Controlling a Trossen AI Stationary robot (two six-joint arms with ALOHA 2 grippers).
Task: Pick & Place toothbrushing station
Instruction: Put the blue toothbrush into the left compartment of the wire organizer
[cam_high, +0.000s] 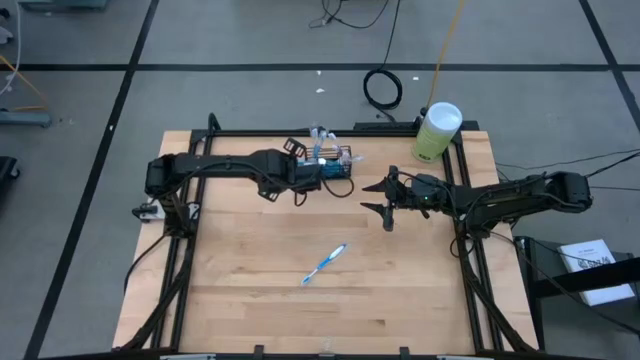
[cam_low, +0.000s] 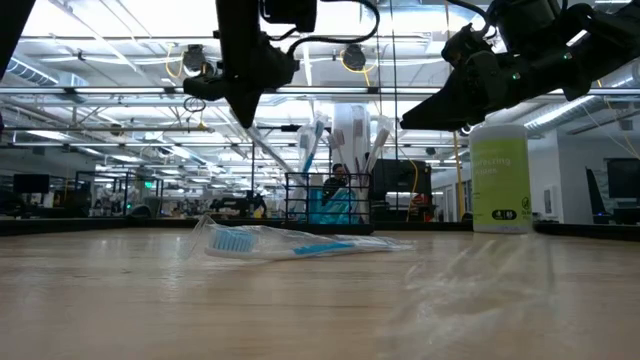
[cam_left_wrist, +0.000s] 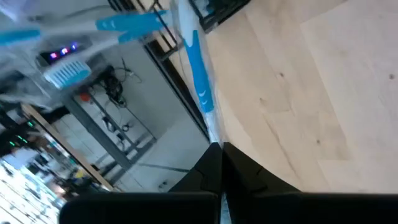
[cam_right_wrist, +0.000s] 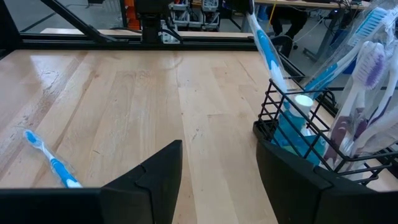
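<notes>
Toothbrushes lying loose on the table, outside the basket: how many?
1. A wrapped blue toothbrush lies on the wooden table, toward its near middle. Others stand in the black wire basket at the far edge; that bundle's count is unclear.

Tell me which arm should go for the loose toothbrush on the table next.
Probably right. Its end effector is open and empty, near the loose toothbrush. The left end effector is shut on a wrapped toothbrush at the black mesh basket.

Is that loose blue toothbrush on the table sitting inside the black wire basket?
No, the blue toothbrush lies alone on the bare wood, well apart from the black wire basket.
</notes>
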